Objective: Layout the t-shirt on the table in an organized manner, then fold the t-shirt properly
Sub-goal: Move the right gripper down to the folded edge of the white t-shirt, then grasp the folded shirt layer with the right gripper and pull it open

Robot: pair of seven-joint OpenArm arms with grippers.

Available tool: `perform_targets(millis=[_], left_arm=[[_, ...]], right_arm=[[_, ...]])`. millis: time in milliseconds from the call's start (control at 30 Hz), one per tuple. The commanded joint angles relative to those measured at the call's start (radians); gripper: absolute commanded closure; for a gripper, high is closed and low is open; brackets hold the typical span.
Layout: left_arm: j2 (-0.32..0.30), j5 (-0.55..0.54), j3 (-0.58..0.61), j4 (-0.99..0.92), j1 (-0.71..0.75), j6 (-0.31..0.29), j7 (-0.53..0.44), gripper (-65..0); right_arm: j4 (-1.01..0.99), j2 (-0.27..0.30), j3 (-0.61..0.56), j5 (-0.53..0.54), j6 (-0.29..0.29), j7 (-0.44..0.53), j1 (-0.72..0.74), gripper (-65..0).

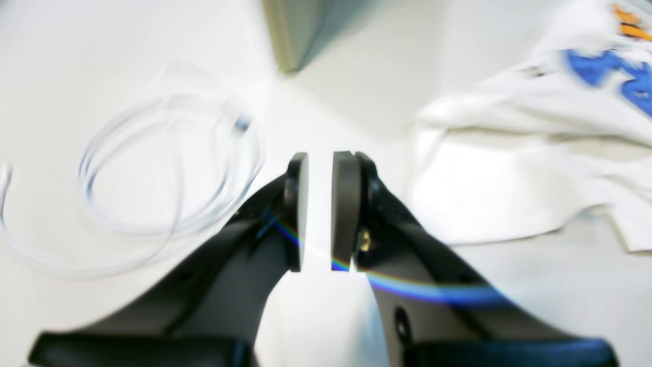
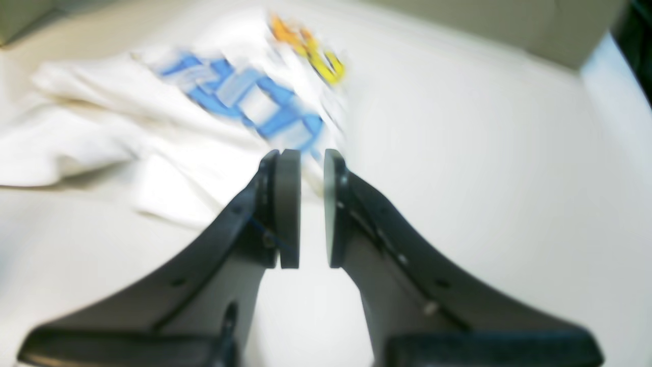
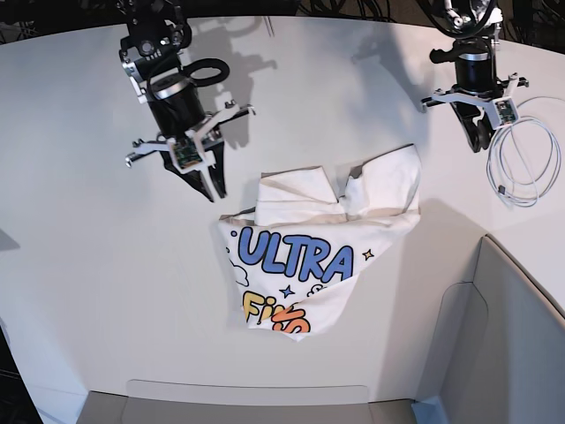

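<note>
Left end effector: pads parted by a narrow gap, nothing between them, hanging over bare bench. Coiled white cable lies to one side of it, the t-shirt to the other, neither touched. A grey bin corner shows beyond the pads.

Right end effector: pads also a narrow gap apart, empty, poised just at the shirt's near edge in the wrist view; contact cannot be told, picture blurred.

Base view: t-shirt sits near the bench middle, crumpled and partly folded over itself, not spread flat. Plain white cloth bunched at the far side, printed front facing up on the near side. Readable print: "ULTRA" in blue block letters; below it, orange-yellow letters starting "FI", the rest lost in a fold. Small dark stars beside the lettering.

Right end effector stands just beside the shirt's far corner; left end effector is well apart from the shirt, next to the cable. Grey bin occupies the near corner.
</note>
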Motion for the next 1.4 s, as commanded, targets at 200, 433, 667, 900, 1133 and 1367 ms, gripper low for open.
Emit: perform_targets(millis=[200, 433, 667, 900, 1133, 1367], left_arm=[[0.034, -0.092, -0.152, 0.019, -0.014, -0.050, 0.073, -9.5], [0.035, -0.092, -0.156, 0.019, -0.008, -0.050, 0.075, -9.5], [0.035, -0.092, -0.158, 0.017, 0.009, -0.051, 0.076, -9.5], [0.035, -0.092, -0.158, 0.017, 0.009, -0.051, 0.076, -9.5], [0.035, -0.092, -0.156, 0.017, 0.012, -0.051, 0.076, -9.5], [0.034, -0.092, -0.158, 0.017, 0.032, -0.051, 0.076, -9.5]], right_arm=[[-0.059, -0.075, -0.169, -0.016, 0.173, -0.159, 0.214, -9.1], [-0.256, -0.098, -0.311, -0.018, 0.259, -0.245, 0.401, -9.1], [-0.450, -0.144, -0.423, -0.094, 0.277, -0.324, 0.505, -9.1], [-0.625, -0.232, -0.501, -0.180, 0.269, -0.321, 0.568, -9.1], [-0.681, -0.288, -0.502, -0.185, 0.174, -0.201, 0.602, -9.1], [-0.837, -0.293, -0.553, -0.183, 0.107, -0.083, 0.609, -9.1]])
